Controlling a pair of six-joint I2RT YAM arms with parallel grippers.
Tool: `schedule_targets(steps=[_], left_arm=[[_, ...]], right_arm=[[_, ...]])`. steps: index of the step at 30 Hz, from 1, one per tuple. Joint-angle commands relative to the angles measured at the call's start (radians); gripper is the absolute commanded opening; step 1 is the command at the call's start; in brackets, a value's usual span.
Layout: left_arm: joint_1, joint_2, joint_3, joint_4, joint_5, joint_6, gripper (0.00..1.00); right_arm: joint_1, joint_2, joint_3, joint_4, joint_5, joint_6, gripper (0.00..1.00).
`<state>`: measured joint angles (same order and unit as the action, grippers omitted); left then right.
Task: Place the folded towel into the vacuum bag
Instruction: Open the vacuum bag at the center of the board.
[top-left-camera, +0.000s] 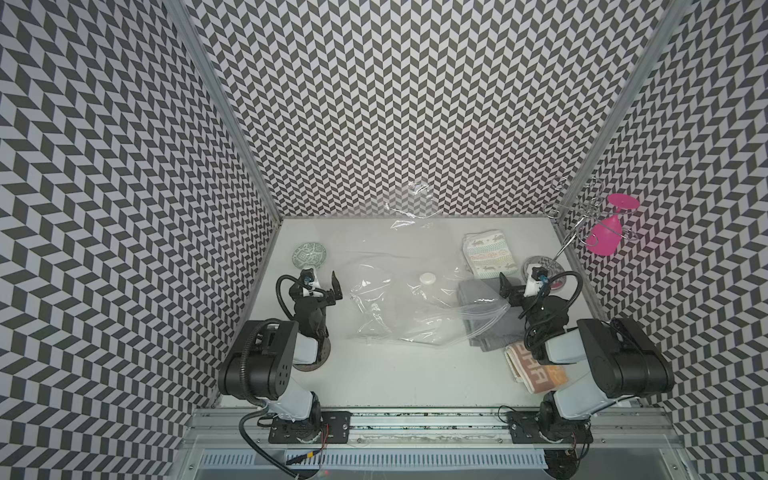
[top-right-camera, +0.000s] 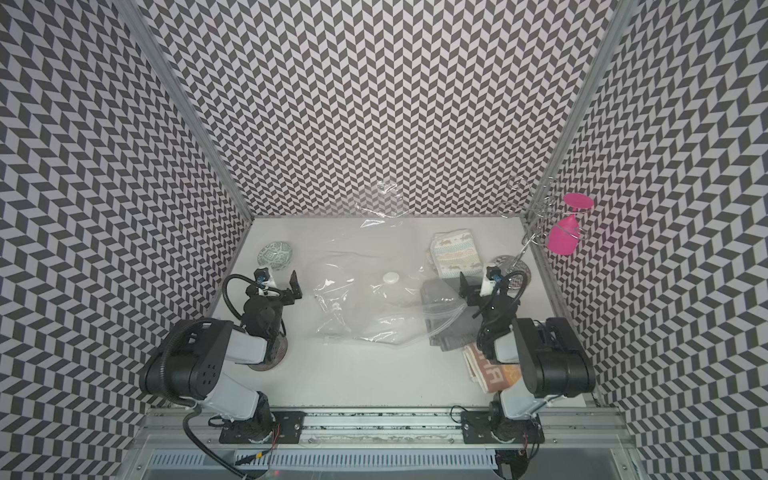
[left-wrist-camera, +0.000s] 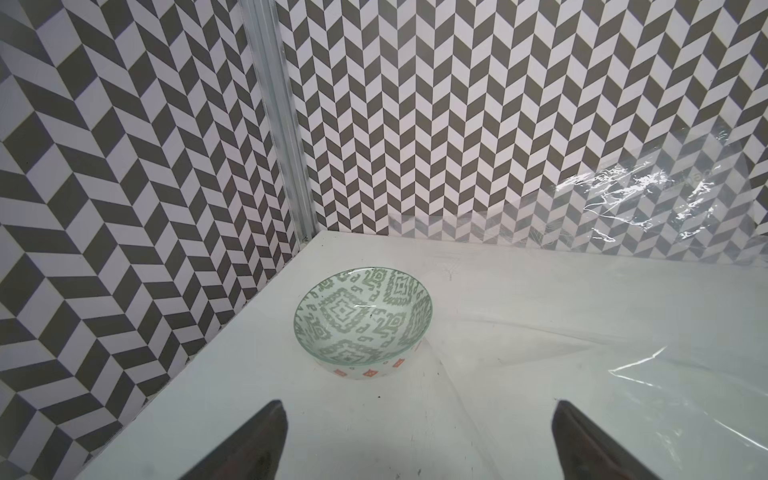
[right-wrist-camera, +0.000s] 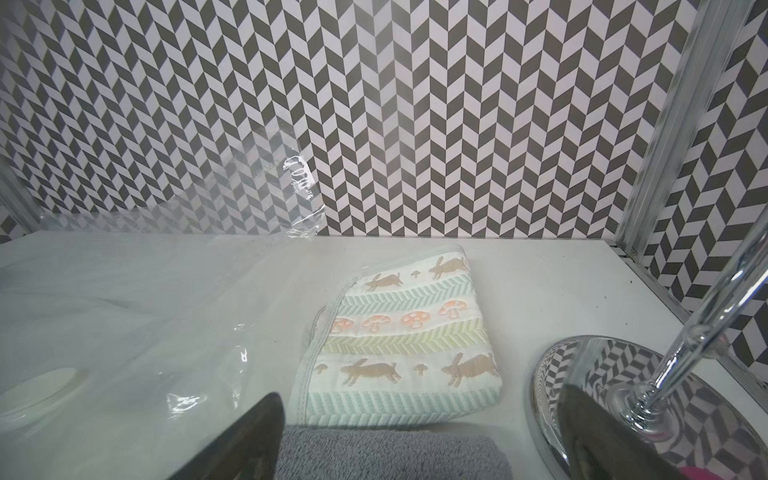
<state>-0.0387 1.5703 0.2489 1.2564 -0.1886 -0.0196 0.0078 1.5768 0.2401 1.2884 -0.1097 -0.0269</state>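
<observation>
The vacuum bag (top-left-camera: 386, 299) (top-right-camera: 357, 299) lies crumpled mid-table, clear plastic with a white valve cap (top-left-camera: 428, 278); its far end leans up the back wall. Its zip-seal edge (top-left-camera: 486, 318) drapes over a grey folded towel (top-left-camera: 490, 336) (right-wrist-camera: 390, 455). Behind that lies a bunny-patterned folded towel (top-left-camera: 490, 253) (right-wrist-camera: 399, 345), and a tan folded towel (top-left-camera: 536, 374) sits partly under the right arm. My right gripper (top-left-camera: 509, 289) (right-wrist-camera: 419, 395) hovers open over the grey towel's far edge. Left of the bag, my left gripper (top-left-camera: 332, 291) (left-wrist-camera: 418, 405) is open and empty.
A green-patterned bowl (top-left-camera: 308, 255) (left-wrist-camera: 363, 322) stands at the back left, just beyond the left gripper. A chrome wire rack (top-left-camera: 540, 266) (right-wrist-camera: 623, 395) holding a pink glass (top-left-camera: 606, 232) stands at the back right. Patterned walls close three sides.
</observation>
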Motion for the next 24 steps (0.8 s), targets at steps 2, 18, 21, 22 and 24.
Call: schedule_targets(steps=[2,18,21,22,24], left_arm=[[0.002,-0.012,-0.006,0.027,0.005,0.0,1.0],[0.002,-0.01,-0.006,0.026,0.005,-0.001,0.99],[0.002,-0.012,-0.007,0.028,0.005,-0.001,1.0],[0.003,-0.011,-0.008,0.028,0.005,-0.002,1.0],[0.002,-0.011,-0.008,0.028,0.005,0.0,1.0]], right_arm=[[-0.003,-0.009,-0.005,0.06,-0.012,-0.012,1.0],[-0.005,-0.009,-0.005,0.06,-0.015,-0.014,1.0],[-0.006,-0.009,-0.005,0.061,-0.018,-0.011,1.0],[-0.006,-0.009,-0.004,0.061,-0.019,-0.011,1.0],[-0.007,-0.009,-0.004,0.061,-0.019,-0.011,1.0]])
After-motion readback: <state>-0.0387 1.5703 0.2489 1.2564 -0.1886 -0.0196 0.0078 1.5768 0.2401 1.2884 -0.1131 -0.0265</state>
